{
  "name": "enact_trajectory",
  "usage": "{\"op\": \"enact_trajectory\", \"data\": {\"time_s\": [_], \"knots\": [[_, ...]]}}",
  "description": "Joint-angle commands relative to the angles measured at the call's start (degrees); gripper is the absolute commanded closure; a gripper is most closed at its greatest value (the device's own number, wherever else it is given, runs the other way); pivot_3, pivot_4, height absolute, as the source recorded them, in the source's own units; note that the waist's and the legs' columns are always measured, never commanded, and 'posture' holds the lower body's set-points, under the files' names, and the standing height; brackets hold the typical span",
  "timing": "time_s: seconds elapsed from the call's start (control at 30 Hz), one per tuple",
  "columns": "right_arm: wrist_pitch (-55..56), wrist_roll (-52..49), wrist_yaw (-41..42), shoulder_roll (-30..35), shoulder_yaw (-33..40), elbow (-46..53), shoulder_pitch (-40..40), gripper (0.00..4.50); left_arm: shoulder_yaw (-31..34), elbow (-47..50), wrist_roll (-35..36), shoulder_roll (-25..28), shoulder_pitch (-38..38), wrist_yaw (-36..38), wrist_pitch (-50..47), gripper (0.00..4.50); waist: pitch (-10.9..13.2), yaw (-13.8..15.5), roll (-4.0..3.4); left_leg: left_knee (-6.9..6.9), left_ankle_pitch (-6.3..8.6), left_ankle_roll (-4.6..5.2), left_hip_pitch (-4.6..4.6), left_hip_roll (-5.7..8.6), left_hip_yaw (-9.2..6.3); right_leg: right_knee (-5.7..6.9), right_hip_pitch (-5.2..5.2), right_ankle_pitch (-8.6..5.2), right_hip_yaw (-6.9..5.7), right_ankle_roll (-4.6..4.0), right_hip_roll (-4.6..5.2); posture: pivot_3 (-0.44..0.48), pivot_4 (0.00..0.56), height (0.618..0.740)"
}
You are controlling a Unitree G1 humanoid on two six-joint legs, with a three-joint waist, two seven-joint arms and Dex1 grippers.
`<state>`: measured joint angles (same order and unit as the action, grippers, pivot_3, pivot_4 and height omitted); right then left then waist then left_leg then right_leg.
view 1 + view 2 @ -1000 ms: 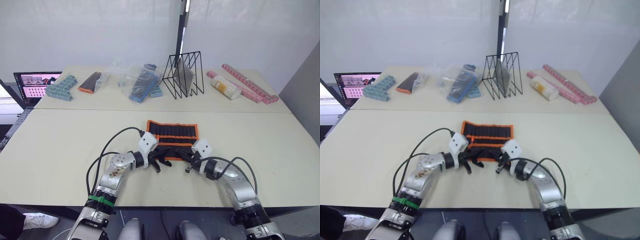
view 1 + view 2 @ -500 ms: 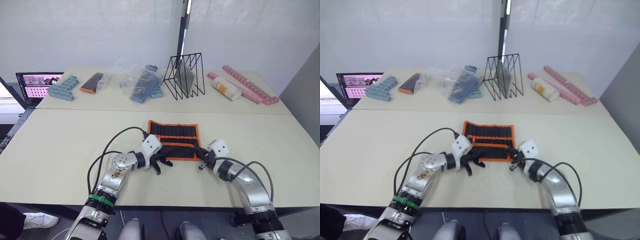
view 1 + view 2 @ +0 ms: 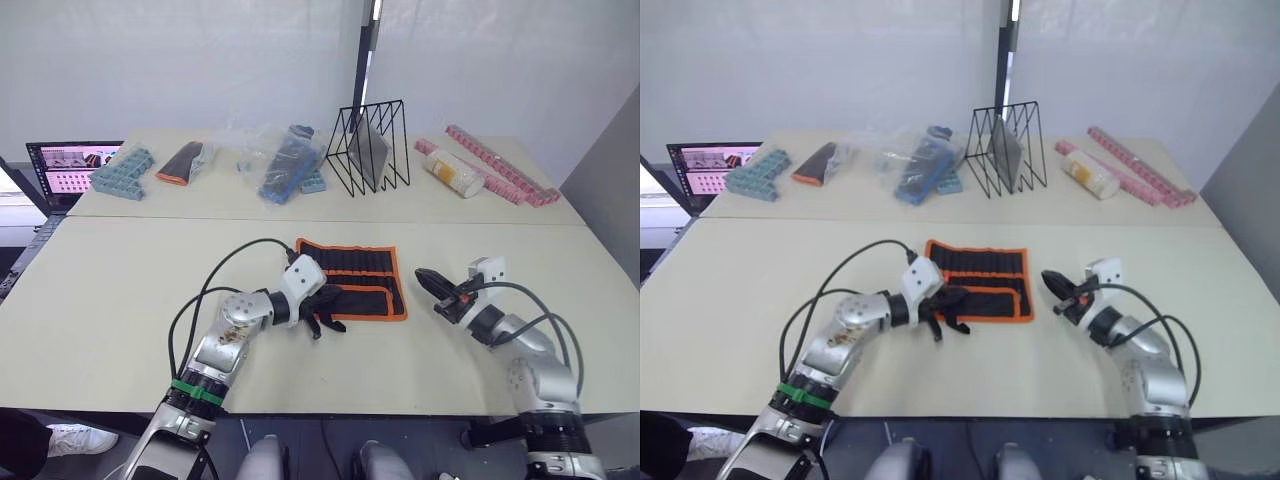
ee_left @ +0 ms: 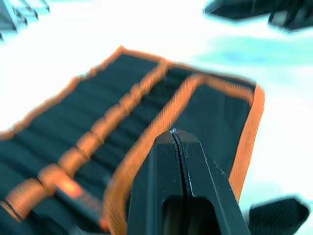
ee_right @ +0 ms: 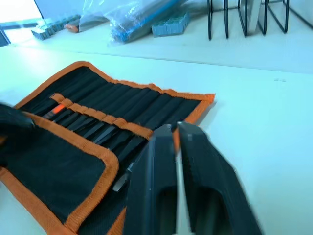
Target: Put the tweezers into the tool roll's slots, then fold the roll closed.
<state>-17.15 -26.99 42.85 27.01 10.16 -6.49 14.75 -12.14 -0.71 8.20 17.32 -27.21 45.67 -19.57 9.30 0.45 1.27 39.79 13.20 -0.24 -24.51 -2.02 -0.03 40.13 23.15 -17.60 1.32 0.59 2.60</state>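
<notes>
1. Lying open near the middle of the front table, the tool roll shows its black inner face and orange edging; its near flap is folded up over the lower part.
2. The slots run in a row across the roll, and slim dark tools sit in them; they look like the tweezers, though the tips are hard to make out.
3. The left gripper rests at the roll's near-left corner, its fingers pressed together, with nothing visible between them in the left wrist view.
4. The right gripper hangs above the bare table just right of the roll, apart from it, pointing back toward it. Its fingers stand nearly together with a thin gap, holding nothing that I can see.
5. On the far table, behind the roll, stands a black wire rack.
6. Left of the rack lie clear bags of blue parts, a small black-and-orange pouch and a teal block tray.
7. Right of the rack are a pale bottle on its side and pink strips.
8. A laptop screen glows at the far left edge.
</notes>
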Motion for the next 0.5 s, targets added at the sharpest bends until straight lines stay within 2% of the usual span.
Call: {"op": "enact_trajectory", "data": {"time_s": [0.03,0.13,0.3,0.5], "knots": [[-7.0,-4.4,4.0,3.7,1.5,2.2,0.6,2.73,3.5,8.4,5.6,3.2,0.1,2.3,-6.3,4.5,0.0,-0.1,-0.01,-0.04,0.01,0.01,0.01,0.0,0.0,0.0,0.01,0.0,0.01,0.0,0.0,0.0,0.15,0.685],[-13.7,-6.4,6.4,6.8,0.7,2.5,0.6,1.66,6.5,13.6,10.3,7.0,1.9,4.3,-11.0,4.5,0.0,-0.4,-0.03,-0.07,0.02,0.03,-0.01,-0.01,-0.01,-0.01,0.04,0.0,0.03,0.0,0.0,0.0,0.15,0.685],[-24.6,-10.3,9.4,9.4,-0.3,2.7,0.7,0.02,13.3,20.6,17.5,16.8,9.4,10.4,-13.8,4.5,0.0,-1.1,-0.02,-0.16,0.02,0.03,0.09,-0.07,-0.04,-0.04,0.02,-0.01,0.08,-0.01,-0.01,0.0,0.15,0.685],[-32.4,-12.9,7.5,7.9,0.3,1.7,3.9,0.02,21.9,23.0,21.7,22.9,18.5,11.3,-13.4,4.5,0.1,-1.2,0.03,-0.17,0.02,0.03,0.17,-0.26,0.01,-0.2,0.02,-0.02,0.28,-0.01,-0.08,0.0,0.15,0.685]]}}
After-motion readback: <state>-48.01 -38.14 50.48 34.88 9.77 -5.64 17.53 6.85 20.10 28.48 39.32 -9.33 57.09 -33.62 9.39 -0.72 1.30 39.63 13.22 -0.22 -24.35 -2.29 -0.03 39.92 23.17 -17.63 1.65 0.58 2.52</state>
